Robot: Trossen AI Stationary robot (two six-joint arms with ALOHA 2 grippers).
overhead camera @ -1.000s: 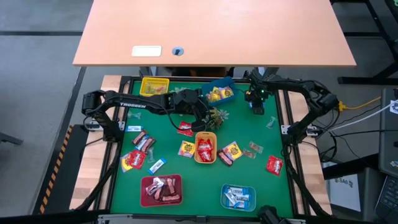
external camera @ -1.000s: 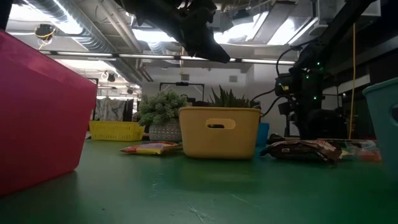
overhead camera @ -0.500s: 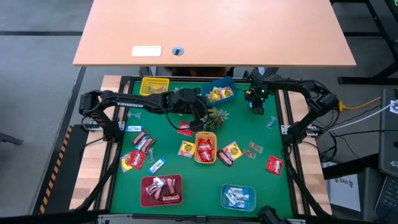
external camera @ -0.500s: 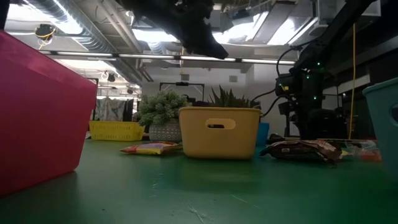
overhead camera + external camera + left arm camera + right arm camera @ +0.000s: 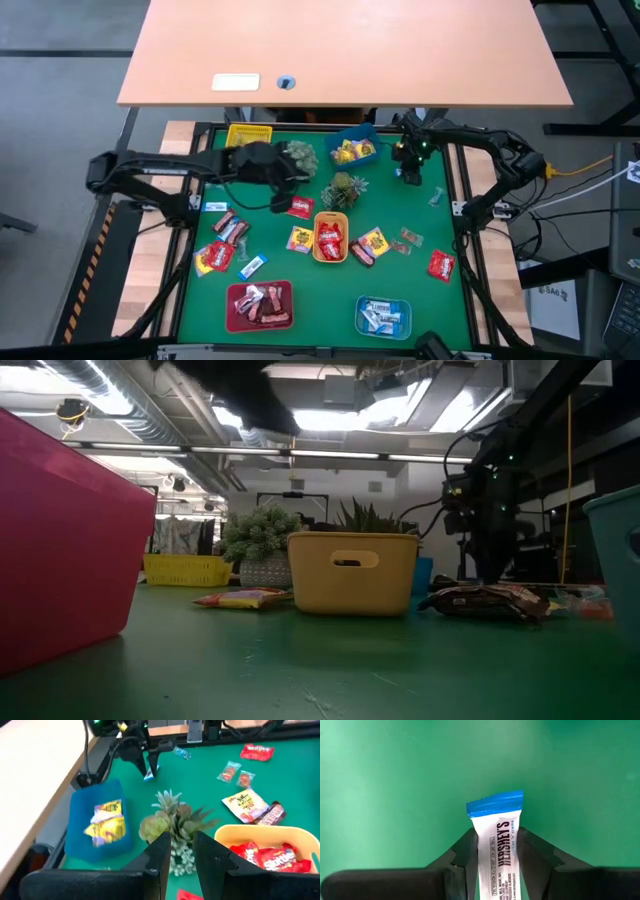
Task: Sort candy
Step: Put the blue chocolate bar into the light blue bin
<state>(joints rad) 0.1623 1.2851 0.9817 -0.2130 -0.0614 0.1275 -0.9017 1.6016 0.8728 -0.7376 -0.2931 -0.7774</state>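
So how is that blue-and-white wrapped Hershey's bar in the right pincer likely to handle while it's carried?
The blue-and-white wrapped Hershey's bar stands straight out between the right pincer's fingers without drooping, so it is probably fairly stiff. It looks small and thin, so likely light. The glossy wrapper may be slippery, and the crimped blue end would probably crumple if pushed.

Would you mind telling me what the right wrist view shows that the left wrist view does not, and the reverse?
Only the right wrist view shows the brand lettering on the blue and white candy bar gripped by the right gripper. Only the left wrist view shows the blue tray of yellow sweets, the spiky plants, the yellow tray of red packets and the left gripper. Both show the green mat, and that bar.
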